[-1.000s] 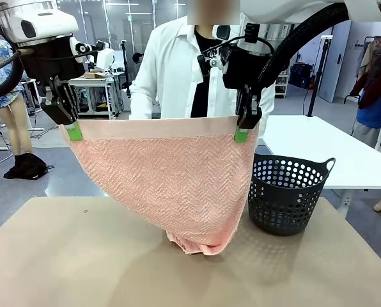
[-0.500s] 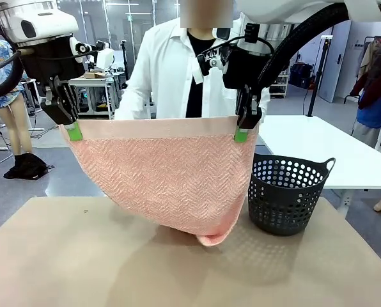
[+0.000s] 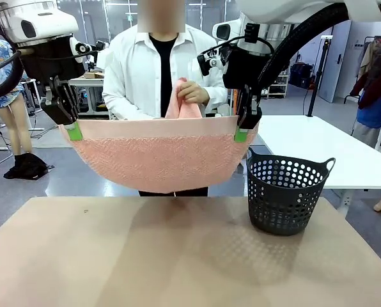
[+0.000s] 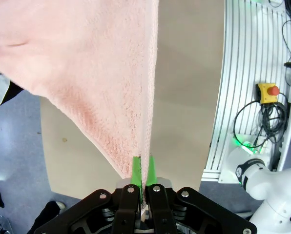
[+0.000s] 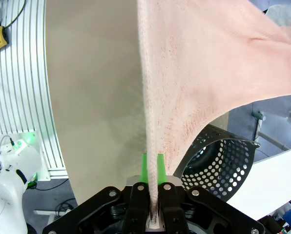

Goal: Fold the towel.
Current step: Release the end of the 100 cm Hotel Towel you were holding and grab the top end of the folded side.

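- The towel (image 3: 158, 160) is salmon-pink terry with a herringbone zigzag weave and a smooth plain band along its top edge.
- It hangs in the air above the tan table (image 3: 82, 256), sagging in a shallow curve.
- Left gripper (image 3: 74, 132) points down, its green pads clamped on the towel's left top corner.
- Right gripper (image 3: 241, 135) is level with it and pinches the right corner, so the band is taut.
- The person's hand (image 3: 192, 93) holds bunched towel up behind the band.
- A black perforated basket (image 3: 286, 195), round, stands just right of the towel.
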Controlling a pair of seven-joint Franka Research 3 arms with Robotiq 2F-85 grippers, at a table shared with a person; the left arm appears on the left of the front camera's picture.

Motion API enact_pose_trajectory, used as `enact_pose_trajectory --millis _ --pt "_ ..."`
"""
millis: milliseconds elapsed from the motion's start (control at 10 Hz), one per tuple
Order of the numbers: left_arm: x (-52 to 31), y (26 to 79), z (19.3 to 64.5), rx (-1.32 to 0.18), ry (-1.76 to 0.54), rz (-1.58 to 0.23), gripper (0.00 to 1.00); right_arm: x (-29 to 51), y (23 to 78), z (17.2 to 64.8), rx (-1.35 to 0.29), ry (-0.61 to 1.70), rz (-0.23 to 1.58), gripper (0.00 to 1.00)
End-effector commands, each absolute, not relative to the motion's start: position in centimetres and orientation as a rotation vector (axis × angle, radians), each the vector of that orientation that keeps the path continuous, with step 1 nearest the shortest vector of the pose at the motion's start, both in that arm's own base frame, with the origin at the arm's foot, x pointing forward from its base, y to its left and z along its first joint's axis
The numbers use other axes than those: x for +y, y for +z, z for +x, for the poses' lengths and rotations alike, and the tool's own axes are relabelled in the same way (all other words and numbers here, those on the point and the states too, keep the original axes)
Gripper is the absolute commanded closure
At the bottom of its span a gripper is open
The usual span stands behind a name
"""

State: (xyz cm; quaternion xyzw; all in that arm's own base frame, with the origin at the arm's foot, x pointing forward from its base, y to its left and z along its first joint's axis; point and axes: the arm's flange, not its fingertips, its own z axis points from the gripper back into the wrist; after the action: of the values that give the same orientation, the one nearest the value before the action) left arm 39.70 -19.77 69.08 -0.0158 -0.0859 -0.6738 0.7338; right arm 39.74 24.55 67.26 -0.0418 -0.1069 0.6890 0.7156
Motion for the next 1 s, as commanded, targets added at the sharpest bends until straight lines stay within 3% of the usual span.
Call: enact_pose_trajectory --millis 0,900 --pt "-19.66 69.22 39.60 -0.192 -1.480 -0.033 1.00 24.46 67.28 39.78 -0.236 1.525 -0.096 1.00" --pt "-19.66 69.22 39.60 -0.192 -1.480 -0.033 1.00 24.46 67.28 39.78 -0.236 1.525 -0.096 1.00"
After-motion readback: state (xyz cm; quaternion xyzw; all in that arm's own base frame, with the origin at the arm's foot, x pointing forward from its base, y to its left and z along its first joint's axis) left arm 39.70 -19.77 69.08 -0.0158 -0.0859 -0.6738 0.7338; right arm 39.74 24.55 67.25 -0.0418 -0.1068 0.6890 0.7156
